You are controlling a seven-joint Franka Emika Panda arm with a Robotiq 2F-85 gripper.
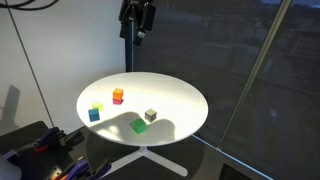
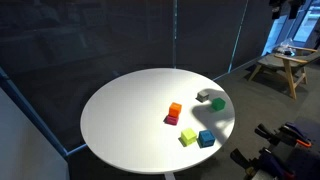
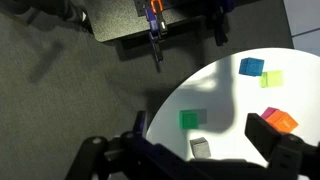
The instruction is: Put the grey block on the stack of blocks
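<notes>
Reading an exterior view first: the gripper point(image 1: 139, 30) is hanging at top centre, well above the round white table point(image 1: 185, 100), fingers spread wide and carrying nothing. The grey block point(image 1: 150, 116) is sitting low-centre on the tabletop, just beside the green cube point(image 1: 138, 125). The stack of blocks point(image 1: 118, 96), orange over red, is standing up-left of it, apart. The blue cube point(image 1: 94, 114) and yellow cube point(image 1: 98, 106) are lying further left.

Moving on, in an exterior view the grey block point(image 2: 204, 96) is showing right of centre, with the green cube point(image 2: 217, 103) hugging its right side. The stack of blocks point(image 2: 174, 113) is sitting lower left of it. A wooden armchair point(image 2: 285, 65) is standing at far right, off the table, with dark panels lining the room.

Checking the wrist view: the fingers point(image 3: 268, 135) are framing the bottom corners, spread. The grey block point(image 3: 200, 147) is lying low between them. The green cube point(image 3: 192, 119) is sitting just above it with a small gap.

Judging the handling: you're dealing with a small rigid cube, likely light, with flat smooth faces. I'm suggesting pinching two opposite faces at mid-height, picking the pair not facing the green cube. The tabletop is looking slick, so a nudge is likely sending it sliding.
</notes>
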